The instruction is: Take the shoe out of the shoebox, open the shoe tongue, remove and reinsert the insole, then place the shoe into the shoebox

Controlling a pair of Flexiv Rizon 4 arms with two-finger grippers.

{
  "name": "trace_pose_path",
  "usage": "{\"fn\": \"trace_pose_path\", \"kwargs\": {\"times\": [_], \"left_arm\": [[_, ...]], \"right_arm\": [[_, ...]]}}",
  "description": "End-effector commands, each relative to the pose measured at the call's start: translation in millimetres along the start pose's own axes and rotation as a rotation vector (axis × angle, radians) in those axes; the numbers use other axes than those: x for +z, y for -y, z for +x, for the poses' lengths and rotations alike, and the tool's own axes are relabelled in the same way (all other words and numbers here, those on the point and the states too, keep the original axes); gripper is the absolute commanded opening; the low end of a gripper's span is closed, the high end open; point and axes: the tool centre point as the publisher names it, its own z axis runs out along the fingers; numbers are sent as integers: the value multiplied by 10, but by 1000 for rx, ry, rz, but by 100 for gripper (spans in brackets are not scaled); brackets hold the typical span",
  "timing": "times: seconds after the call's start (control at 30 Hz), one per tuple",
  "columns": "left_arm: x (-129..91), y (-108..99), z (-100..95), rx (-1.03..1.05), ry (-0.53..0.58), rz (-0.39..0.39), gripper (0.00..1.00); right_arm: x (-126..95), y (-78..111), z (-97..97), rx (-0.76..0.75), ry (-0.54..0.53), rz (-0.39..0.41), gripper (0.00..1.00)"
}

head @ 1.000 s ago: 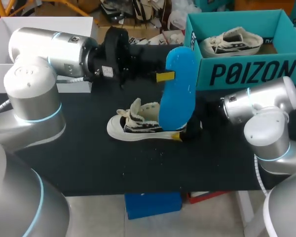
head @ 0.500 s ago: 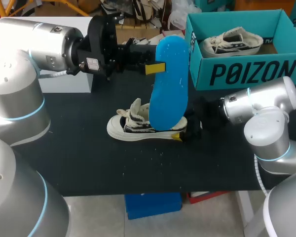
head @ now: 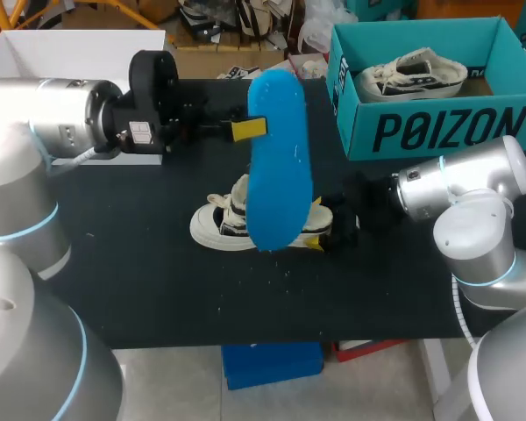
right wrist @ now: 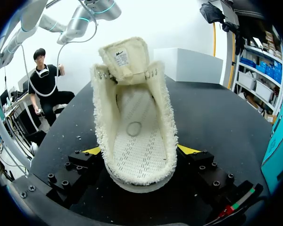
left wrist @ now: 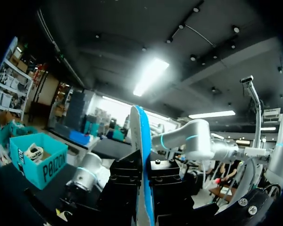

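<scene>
**One insole out, reinsertion to come**

Both arms are engaged. The left jaws are closed on the blue insole (head: pixel 276 162) near its upper end, one yellow tip showing against its face. The right jaws are clamped across the heel of the shoe (head: pixel 223 224), a tip on either side.

The shoe lies on the black surface (head: pixel 158 289), well apart from the teal shoebox (head: pixel 438 132) where a second shoe sits. Its long axis runs across the surface, toe toward the robot's left and heel at the right jaws. The tongue stands pulled up and the lining is bare.

The insole hangs roughly upright, long axis steep, with its lower end held high, only covering the shoe in the head view. It does not touch the shoe.

The removal step looks done, so reinsertion is likely next. That calls for tipping the insole's lower end toward the toe and sliding it in under the tongue while the right jaws steady the heel.
</scene>
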Motion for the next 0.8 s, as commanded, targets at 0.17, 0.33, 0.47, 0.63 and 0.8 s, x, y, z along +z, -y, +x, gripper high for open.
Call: {"fn": "trace_pose_path", "kwargs": {"times": [0.17, 0.33, 0.47, 0.63, 0.8], "left_arm": [[-51, -7, -9, -6, 15, 23, 0], [-74, 5, -23, 4, 29, 24, 0], [-74, 5, -24, 2, 28, 25, 0], [-74, 5, -24, 2, 28, 25, 0], [-74, 5, -24, 2, 28, 25, 0]], "right_arm": [[18, 26, -9, 2, 0, 1, 0], [18, 26, -9, 2, 0, 1, 0], [18, 26, -9, 2, 0, 1, 0], [-19, 3, -7, -24, -36, 84, 100], [-171, -122, -30, -83, -67, 186, 100]]}}
